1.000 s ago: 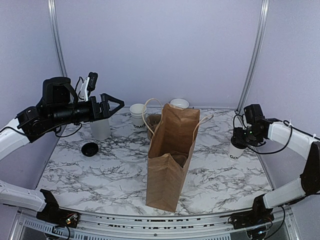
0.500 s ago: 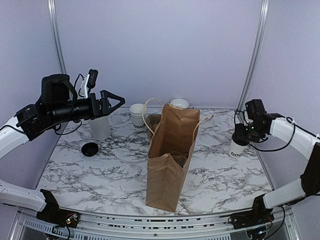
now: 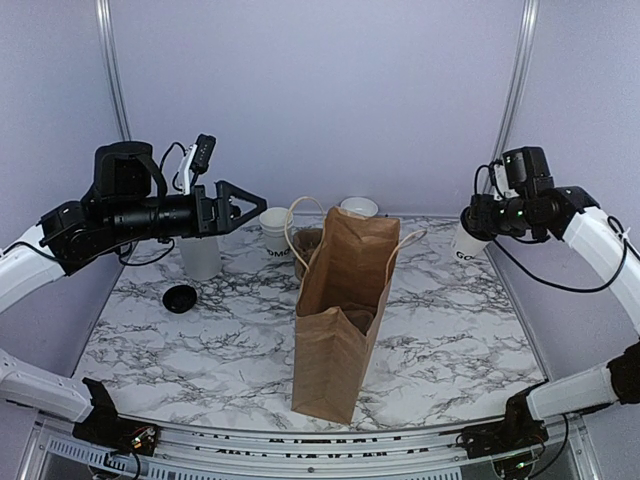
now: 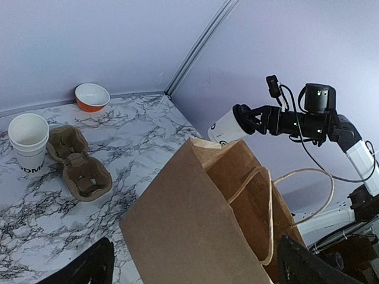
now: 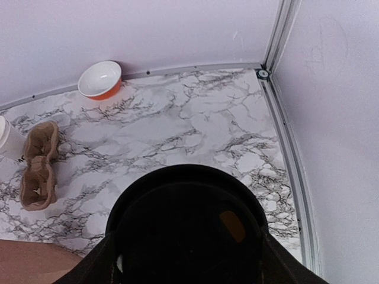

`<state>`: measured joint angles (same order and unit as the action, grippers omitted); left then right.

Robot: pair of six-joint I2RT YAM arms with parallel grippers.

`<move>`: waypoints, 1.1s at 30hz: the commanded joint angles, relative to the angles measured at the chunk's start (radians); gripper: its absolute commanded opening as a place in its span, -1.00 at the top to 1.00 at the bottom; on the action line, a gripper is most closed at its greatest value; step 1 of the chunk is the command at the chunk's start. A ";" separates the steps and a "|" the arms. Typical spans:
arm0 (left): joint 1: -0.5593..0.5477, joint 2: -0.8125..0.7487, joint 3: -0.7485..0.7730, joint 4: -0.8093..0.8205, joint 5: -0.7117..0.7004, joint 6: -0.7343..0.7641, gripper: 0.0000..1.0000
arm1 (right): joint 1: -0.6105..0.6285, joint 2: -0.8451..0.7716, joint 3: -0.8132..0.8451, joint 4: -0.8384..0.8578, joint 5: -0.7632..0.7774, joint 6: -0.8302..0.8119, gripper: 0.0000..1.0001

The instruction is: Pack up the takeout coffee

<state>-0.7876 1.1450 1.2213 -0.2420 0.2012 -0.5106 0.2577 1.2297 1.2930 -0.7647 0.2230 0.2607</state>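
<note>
While the right gripper point(image 3: 480, 218) hangs in the air over the far right corner of the marble table point(image 3: 450, 330), its jaws are clamped around the lid end of the takeout coffee point(image 3: 466, 243), and the white cup tilts with its base pointing down and towards the middle, clear of the tabletop; the right wrist view is mostly filled by its black lid point(image 5: 186, 228) between the fingers. The cup sits to the right of, and apart from, the brown paper bag point(image 3: 340, 320), which stands upright and open-mouthed in the centre with its handles drooping outward. The left gripper point(image 3: 235, 205) hovers to the left of the bag at about the height of its top edge, jaws spread wide and gripping nothing. Behind the bag a lidless white cup point(image 3: 275, 232) stands just beside a cardboard cup carrier point(image 4: 77, 168), and an orange-and-white bowl point(image 4: 92, 96) rests near the back wall. A tall white holder point(image 3: 200, 255) stands at the left, with a loose black lid point(image 3: 180, 298) lying in front of it
</note>
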 commanded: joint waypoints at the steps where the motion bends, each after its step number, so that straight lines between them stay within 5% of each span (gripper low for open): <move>1: -0.037 0.024 0.050 -0.018 -0.012 0.041 -0.91 | 0.039 -0.016 0.127 -0.052 -0.032 0.000 -0.14; 7: -0.064 0.068 0.096 -0.026 -0.013 0.047 -0.75 | 0.083 -0.007 0.248 -0.084 -0.080 -0.003 -0.14; 17: -0.128 0.168 0.177 -0.041 -0.021 0.045 -0.16 | 0.106 0.014 0.407 -0.076 -0.231 -0.016 -0.13; 33: -0.153 0.175 0.171 -0.040 -0.076 0.030 0.39 | 0.519 0.173 0.720 -0.098 -0.163 0.000 -0.13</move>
<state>-0.9344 1.3312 1.3788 -0.2752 0.1539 -0.4820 0.6895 1.3739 1.9244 -0.8570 0.0429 0.2577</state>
